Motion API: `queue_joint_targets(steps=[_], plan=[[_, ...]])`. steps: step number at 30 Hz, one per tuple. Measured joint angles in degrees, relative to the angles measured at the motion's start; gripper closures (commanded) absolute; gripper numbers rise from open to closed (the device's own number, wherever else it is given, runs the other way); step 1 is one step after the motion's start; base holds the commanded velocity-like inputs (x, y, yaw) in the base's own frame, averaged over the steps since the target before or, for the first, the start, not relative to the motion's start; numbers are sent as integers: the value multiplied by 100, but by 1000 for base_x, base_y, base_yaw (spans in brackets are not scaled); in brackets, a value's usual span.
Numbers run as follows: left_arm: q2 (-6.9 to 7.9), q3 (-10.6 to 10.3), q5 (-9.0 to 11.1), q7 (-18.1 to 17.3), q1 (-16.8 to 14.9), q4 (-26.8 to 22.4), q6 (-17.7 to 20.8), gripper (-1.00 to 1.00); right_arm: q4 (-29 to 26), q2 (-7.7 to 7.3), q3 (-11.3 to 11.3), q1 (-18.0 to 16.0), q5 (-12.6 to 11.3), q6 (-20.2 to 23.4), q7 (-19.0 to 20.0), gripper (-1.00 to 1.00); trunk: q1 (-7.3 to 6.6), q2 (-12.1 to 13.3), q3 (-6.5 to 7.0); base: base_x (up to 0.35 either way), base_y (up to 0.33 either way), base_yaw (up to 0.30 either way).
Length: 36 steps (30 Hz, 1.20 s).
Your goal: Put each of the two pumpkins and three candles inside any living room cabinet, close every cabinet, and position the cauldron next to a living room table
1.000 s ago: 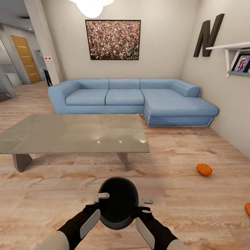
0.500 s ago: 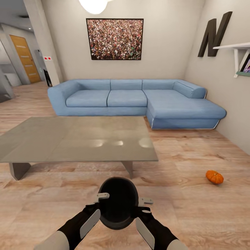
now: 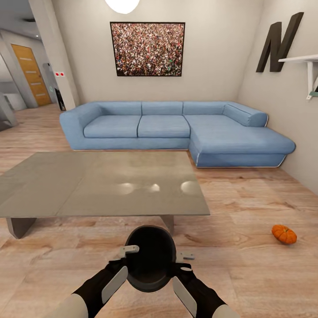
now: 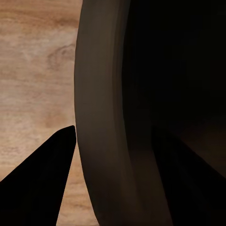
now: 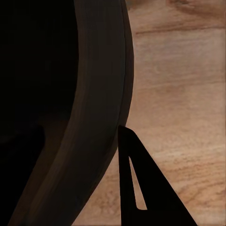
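The cauldron (image 3: 149, 258) hangs low in front of me, mouth tipped toward my head camera, just short of the near edge of the grey surface (image 3: 57, 194) and over the wood floor (image 3: 247, 274).

On the left, my left fingers (image 3: 128, 251) are clamped over the cauldron's rim; the left wrist view shows one dark finger (image 4: 40, 181) outside the wall and the other lost in the shadow inside. My worry here is a thin pinch on a curved rim, which could let the pot swivel or slip if I jolt the base.

In the middle, the surface edge sits close ahead. If I roll on too far, I judge the cauldron could strike that edge or the slab leg (image 3: 170, 223) below it.

On the right, my right fingers (image 3: 183, 256) grip the opposite rim likewise, with one finger (image 5: 136, 188) outside the wall. If either arm pulls out of step, the pot could twist free.

Farther right, a pumpkin (image 3: 284, 233) lies on the floor, well apart from me, and a careless turn could bump it away.
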Motion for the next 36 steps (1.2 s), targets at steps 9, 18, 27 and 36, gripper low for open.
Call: queue_joint_targets(steps=[9,18,27,36], plan=[[4,-10,11,7,0,-6,-6,100,-4,0,0,0,4,0,0,100,2,0,0,23,0,0],[4,-10,4,7,1,-9,-4,100,2,-1,-10,0,21,0,19,100,46,-78,-36,0,0,0],[1,-7,-5,7,1,-8,0,100,-1,-1,-14,-1,27,8,20,100,243,-439,-197,0,0,0],[1,-7,-6,7,0,-8,1,100,0,-1,-15,-1,27,8,21,100,441,-800,-359,0,0,0]])
